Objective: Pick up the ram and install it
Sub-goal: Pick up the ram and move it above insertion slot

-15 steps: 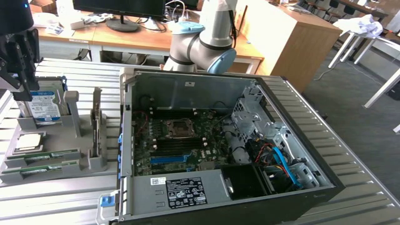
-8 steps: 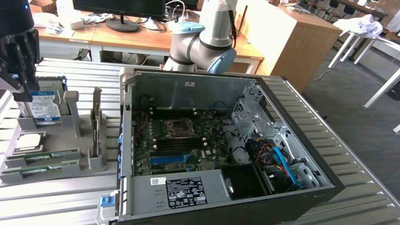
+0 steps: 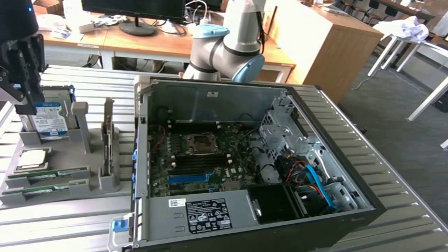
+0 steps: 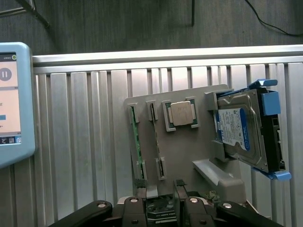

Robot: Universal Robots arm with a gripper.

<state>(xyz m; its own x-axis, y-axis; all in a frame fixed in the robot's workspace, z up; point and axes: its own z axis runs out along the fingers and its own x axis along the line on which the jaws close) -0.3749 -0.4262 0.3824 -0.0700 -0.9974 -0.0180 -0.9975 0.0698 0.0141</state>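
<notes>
1. Gripper (image 3: 24,102): the fingers stand partly open with nothing gripped. We see it hanging high above the ram sticks and processor, short of the hard drive (image 3: 49,119).
2. Ram (image 3: 45,190): a green stick seated in the slot along the holder's near edge, well apart from the fingers. A similar stick (image 3: 50,175) lies just beside it, and the processor (image 3: 31,157) sits between these sticks and the hard drive.
3. Long axis: the ram runs parallel to the slats of the table (image 3: 392,173) and along the holder's near edge.
4. Governing relation: in the wrist view the two fingers face each other across this axis. We judge that they are already turned to close on the stick's thin faces, so reaching it is a matter of travel down to the holder, not rotation.
5. Computer case (image 3: 336,210): it lies open on the table, to the exterior view's right of the holder. We judge the ram not yet lifted.
</notes>
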